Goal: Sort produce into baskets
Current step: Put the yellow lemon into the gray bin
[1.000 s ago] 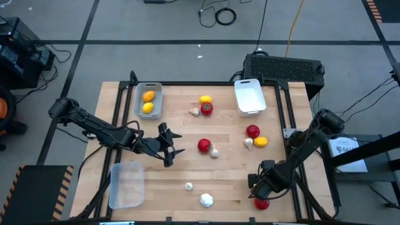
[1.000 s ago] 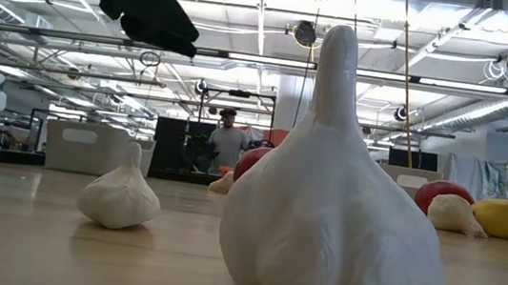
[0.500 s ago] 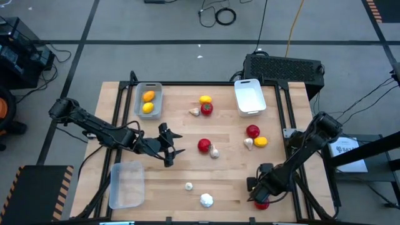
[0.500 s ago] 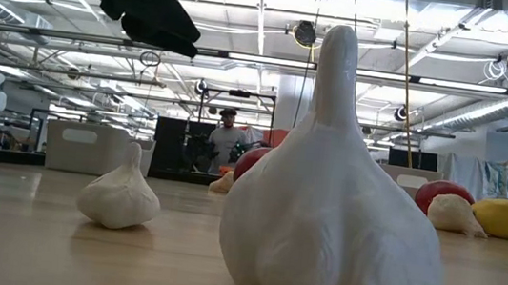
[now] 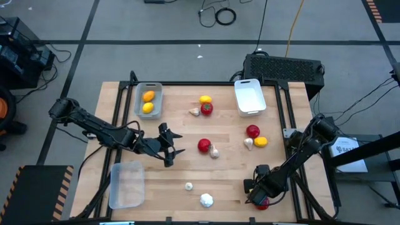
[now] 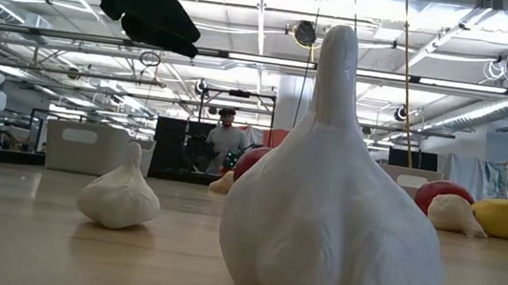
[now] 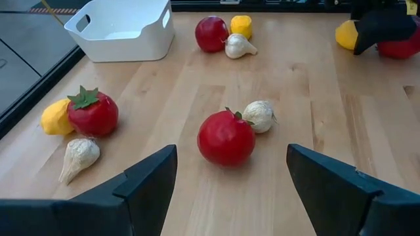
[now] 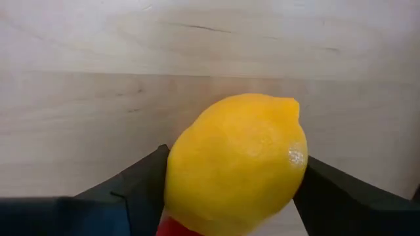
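Produce lies mostly loose on the bench, and only two yellow pieces are already sorted: they sit in the grey basket, which stands on the same far edge as the white basket but well apart from it, toward the left arm's side. The white basket holds nothing, and the clear basket is at the corner most distant from it. The right tool is low at the near edge of the bench, far from the white basket but on its side, and its two fingers are closed against both sides of a lemon; a red piece lies just beside and partly under it. I judge that the step in hand is the grasp of this lemon. The next move calls for a straight lift, so that the red piece is not pushed, and then a long carry to the grey basket, if yellow pieces belong there. The left tool hovers with its fingers well apart, much farther from the white basket than the middle red piece that it faces. A garlic bulb touches that red piece, so a grasp there needs care.
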Controlling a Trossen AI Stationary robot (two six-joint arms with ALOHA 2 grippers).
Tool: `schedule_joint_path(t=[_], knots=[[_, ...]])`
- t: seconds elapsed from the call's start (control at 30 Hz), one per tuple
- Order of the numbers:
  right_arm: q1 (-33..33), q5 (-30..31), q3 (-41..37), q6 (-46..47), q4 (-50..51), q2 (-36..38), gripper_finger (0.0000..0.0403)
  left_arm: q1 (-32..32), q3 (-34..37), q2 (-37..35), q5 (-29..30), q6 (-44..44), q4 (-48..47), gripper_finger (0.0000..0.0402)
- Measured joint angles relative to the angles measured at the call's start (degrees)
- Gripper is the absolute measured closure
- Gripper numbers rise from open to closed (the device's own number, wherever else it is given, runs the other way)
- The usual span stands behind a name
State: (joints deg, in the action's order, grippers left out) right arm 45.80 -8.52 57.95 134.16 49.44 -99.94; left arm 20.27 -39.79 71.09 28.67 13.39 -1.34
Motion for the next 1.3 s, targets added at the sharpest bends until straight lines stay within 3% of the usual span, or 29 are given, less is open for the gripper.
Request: schedule_joint_path(t=[0.2,0.43,0.7,0.93,1.07,1.17,1.3], knots=[[0.0,1.48,0.04,-1.73,0.16,0.0,0.0178,0.0,0.0,0.0,0.0,0.0,0.0,0.0107],[-0.52,3.57,0.04,-4.32,0.14,0.48,0.0182,0.0,0.04,-0.02,0.79,-0.93,-0.63,0.0107],[-5.84,15.52,-0.02,-15.1,-0.09,5.29,0.0181,0.02,0.04,-0.04,10.09,-1.67,-6.75,0.0107],[-15.29,30.49,-0.02,-37.03,-4.89,9.79,0.0181,0.02,0.05,-0.07,17.7,-0.16,-7.98,0.0107],[-22.9,38.22,0.0,-54.92,-12.84,10.8,0.018,-0.55,0.07,-0.08,26.8,-0.24,-8.82,0.0107],[-29.81,40.07,0.0,-70.04,-21.83,10.58,0.018,-3.78,0.07,-0.09,29.15,-0.58,-8.87,0.0107],[-39.15,37.31,0.0,-91.6,-39.29,9.01,0.018,-11.04,0.07,-0.09,25.96,0.77,-9.75,0.0107]])
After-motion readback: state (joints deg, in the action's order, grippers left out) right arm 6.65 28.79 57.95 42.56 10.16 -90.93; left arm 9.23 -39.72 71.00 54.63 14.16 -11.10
